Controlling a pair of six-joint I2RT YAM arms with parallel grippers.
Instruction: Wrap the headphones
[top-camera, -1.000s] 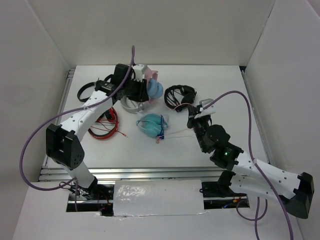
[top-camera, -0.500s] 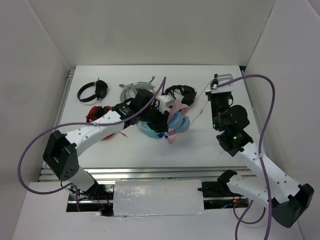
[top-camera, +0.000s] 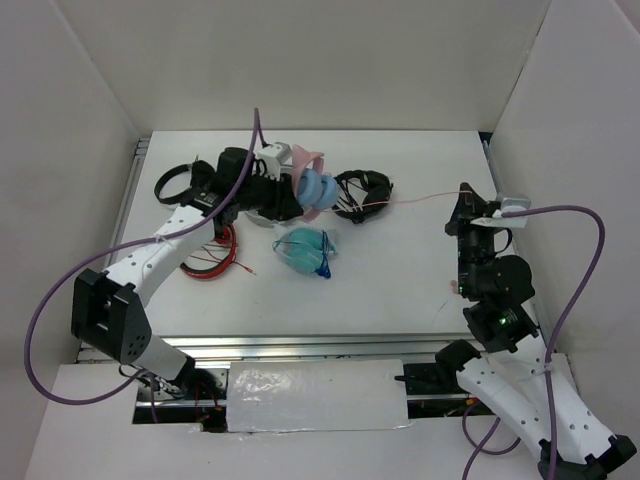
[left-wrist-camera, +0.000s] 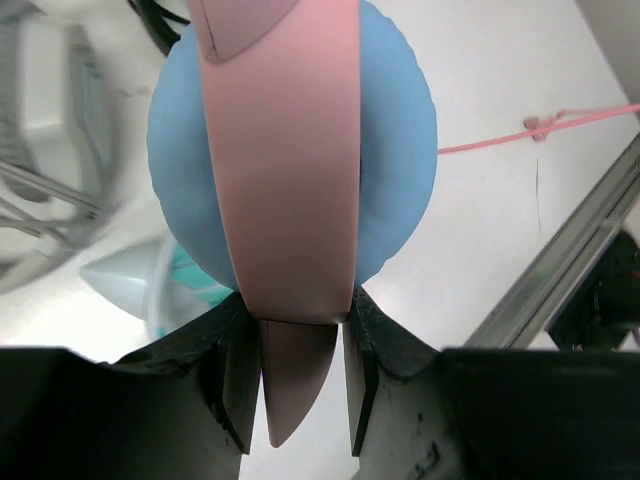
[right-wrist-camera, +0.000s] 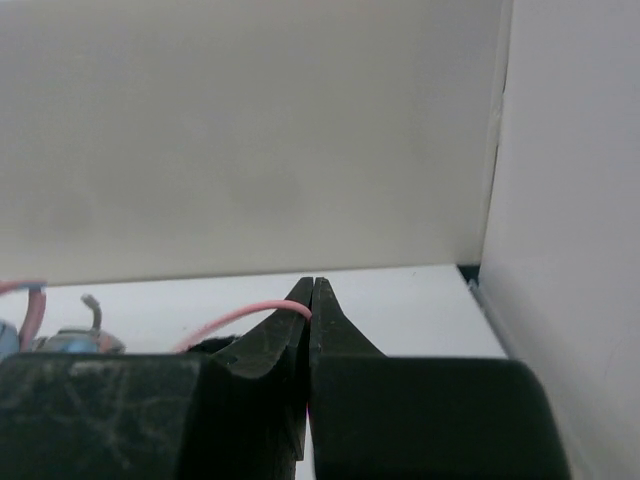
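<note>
Pink headphones (top-camera: 310, 185) in left hand (left-wrist-camera: 300, 380) | right hand (right-wrist-camera: 312, 297) pinches taut cable (top-camera: 420, 198)

We see a white table (top-camera: 400, 285) boxed in by plain white walls (top-camera: 320, 60), evenly lit, with a metal rail (top-camera: 300, 345) along its near edge.

My arms (top-camera: 160, 250) were white shells on black joints, trailing purple cables (top-camera: 257, 125), my left gripper (left-wrist-camera: 300, 370) and right gripper (right-wrist-camera: 312, 300) black.
</note>
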